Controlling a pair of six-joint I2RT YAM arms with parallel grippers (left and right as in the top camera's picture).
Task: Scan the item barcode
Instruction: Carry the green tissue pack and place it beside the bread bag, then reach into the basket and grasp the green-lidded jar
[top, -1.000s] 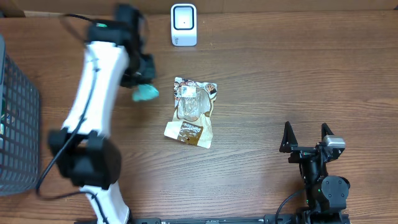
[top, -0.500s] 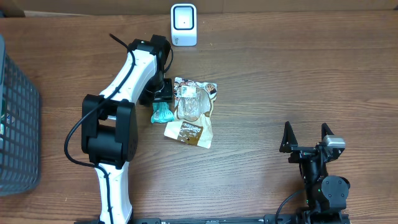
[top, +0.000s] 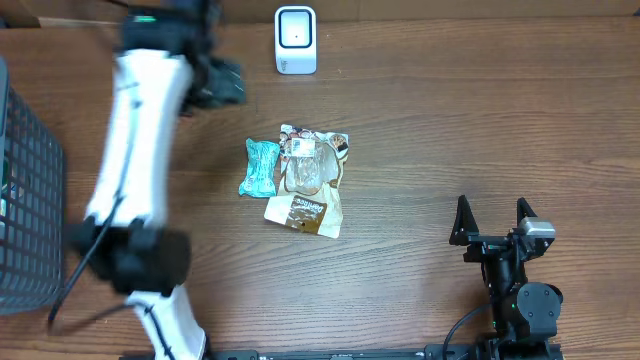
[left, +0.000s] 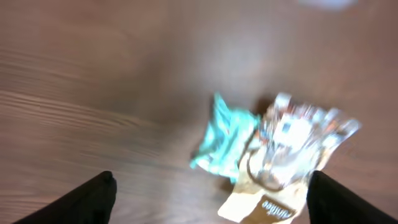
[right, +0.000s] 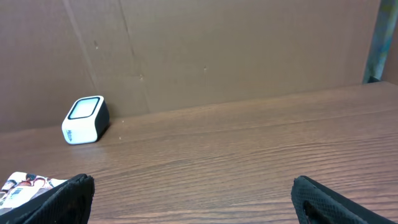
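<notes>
nothing is being scanned at this moment, as far as i can judge. the small teal crinkled plastic packet (top: 260, 167) is lying flat on the brown wooden table (top: 450, 120), touching the left edge of the clear-and-brown plastic snack bag (top: 310, 182). both are sitting near the middle of the table, well apart from the small white box-shaped barcode scanner (top: 295, 40) that is standing at the far edge. neither item is being held up to the scanner's window.

the left gripper (left: 214, 198) is hovering clear of the table, off to the left of and beyond the items, with its fingers spread wide and nothing between them. the right gripper (top: 492, 222) is resting at the near right, also gaping wide and empty. so a whole scan seems to be waiting: picking up an item, turning its barcode to the scanner, and showing it. the pictures are not telling whether either item is already scanned, and i cannot say which of the two is the one meant.

the white left arm (top: 135, 130) is smearing badly in the overhead view, so its gripper is hard to make out there. the left wrist view is blurring too, and no barcode is readable on either item. the dark wire basket (top: 25, 180) is being cut off by the left edge, its contents mostly hidden. the right wrist view is catching only a corner of the snack bag.
</notes>
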